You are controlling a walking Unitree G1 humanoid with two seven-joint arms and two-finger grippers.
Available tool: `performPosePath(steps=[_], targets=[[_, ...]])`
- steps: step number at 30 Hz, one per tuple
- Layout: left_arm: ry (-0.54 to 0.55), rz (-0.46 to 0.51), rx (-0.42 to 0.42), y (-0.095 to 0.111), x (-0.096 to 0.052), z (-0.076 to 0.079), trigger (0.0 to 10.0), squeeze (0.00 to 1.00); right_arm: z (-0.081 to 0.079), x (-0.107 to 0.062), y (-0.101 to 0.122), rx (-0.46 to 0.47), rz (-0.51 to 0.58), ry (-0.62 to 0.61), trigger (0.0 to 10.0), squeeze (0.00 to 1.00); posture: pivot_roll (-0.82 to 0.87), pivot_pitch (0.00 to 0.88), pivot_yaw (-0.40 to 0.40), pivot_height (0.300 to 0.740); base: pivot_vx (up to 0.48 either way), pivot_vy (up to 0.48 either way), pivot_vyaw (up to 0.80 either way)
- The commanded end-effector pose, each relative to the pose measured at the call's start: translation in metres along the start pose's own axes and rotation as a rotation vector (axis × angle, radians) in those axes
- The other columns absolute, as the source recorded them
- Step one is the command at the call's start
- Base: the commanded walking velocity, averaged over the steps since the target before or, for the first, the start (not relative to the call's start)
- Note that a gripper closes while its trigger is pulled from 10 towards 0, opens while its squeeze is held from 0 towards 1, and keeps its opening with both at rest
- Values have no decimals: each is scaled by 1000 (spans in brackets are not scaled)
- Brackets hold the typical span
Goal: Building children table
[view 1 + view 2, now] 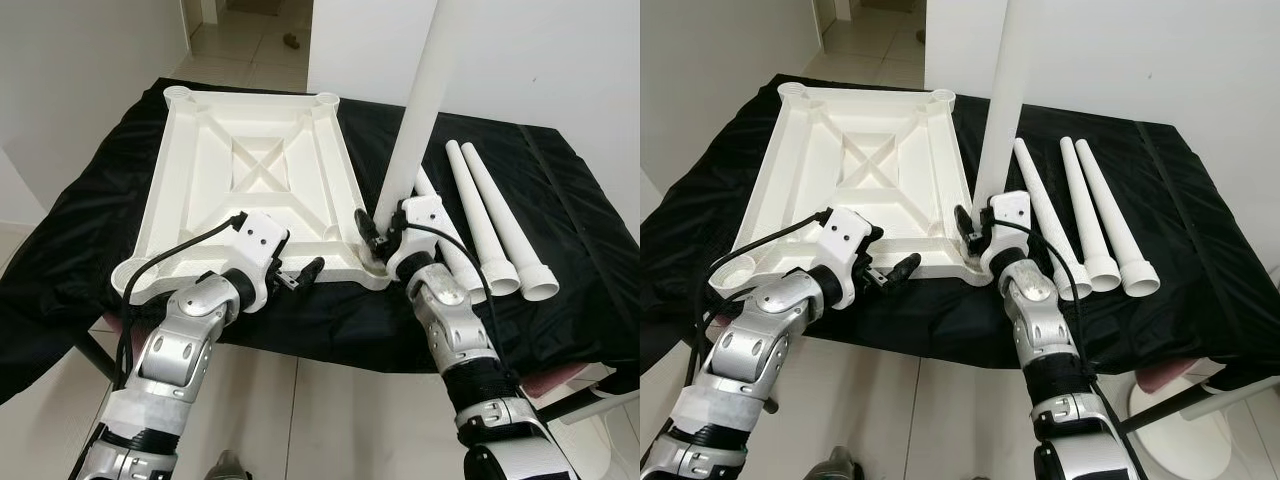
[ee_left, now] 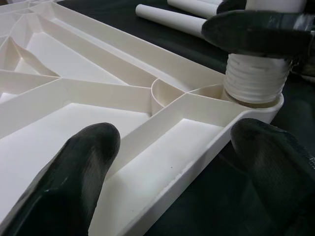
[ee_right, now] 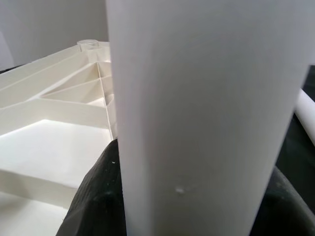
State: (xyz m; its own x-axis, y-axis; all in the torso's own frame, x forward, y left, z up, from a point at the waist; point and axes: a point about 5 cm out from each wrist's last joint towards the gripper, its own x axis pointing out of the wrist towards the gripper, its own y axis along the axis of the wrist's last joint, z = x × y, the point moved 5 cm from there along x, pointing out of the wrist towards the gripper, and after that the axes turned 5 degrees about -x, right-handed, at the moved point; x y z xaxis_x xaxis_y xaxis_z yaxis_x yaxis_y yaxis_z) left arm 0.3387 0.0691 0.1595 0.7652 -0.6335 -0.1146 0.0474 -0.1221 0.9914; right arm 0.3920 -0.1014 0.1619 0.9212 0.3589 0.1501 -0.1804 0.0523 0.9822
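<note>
Right tool (image 1: pixel 378 238) clamped on upright leg (image 1: pixel 415 120), left tool (image 1: pixel 303 275) apart beside tabletop (image 1: pixel 250 180)

A white plastic tabletop (image 1: pixel 250 180) lies upside down on the black-covered surface (image 1: pixel 90 215), ribbed underside up, with a crossed square at its middle and a round socket at each corner. One white leg (image 1: pixel 420 110) stands upright at the near right corner, leaning slightly right, its threaded end (image 2: pixel 253 83) sitting in that socket with threads still showing above the rim. Three more white tapered legs (image 1: pixel 495 215) lie side by side to the right of the tabletop, flared ends toward the near edge.
</note>
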Motion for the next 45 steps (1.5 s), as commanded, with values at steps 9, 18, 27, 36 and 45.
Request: performPosePath(steps=[9,18,27,36,45], targets=[[-15,-6,-19,0,-4,7,10000,0,9,-7,-6,-12,12,1,10000,0,184,38,-67,740,0,0,0],[-5,-4,-39,1,-6,11,10000,0,13,-18,-9,-8,40,18,10000,0,183,42,-67,740,0,0,0],[12,-6,-52,1,-8,10,10000,0,6,-27,-9,-9,96,74,10000,0,184,47,-66,740,0,0,0],[27,-4,-56,4,-9,7,10000,0,3,-17,-15,-28,70,85,10000,0,182,47,-60,740,0,0,0],[-16,-24,-30,1,-10,18,10000,0,-6,-6,-15,-35,57,114,10000,0,191,46,-65,740,0,0,0]])
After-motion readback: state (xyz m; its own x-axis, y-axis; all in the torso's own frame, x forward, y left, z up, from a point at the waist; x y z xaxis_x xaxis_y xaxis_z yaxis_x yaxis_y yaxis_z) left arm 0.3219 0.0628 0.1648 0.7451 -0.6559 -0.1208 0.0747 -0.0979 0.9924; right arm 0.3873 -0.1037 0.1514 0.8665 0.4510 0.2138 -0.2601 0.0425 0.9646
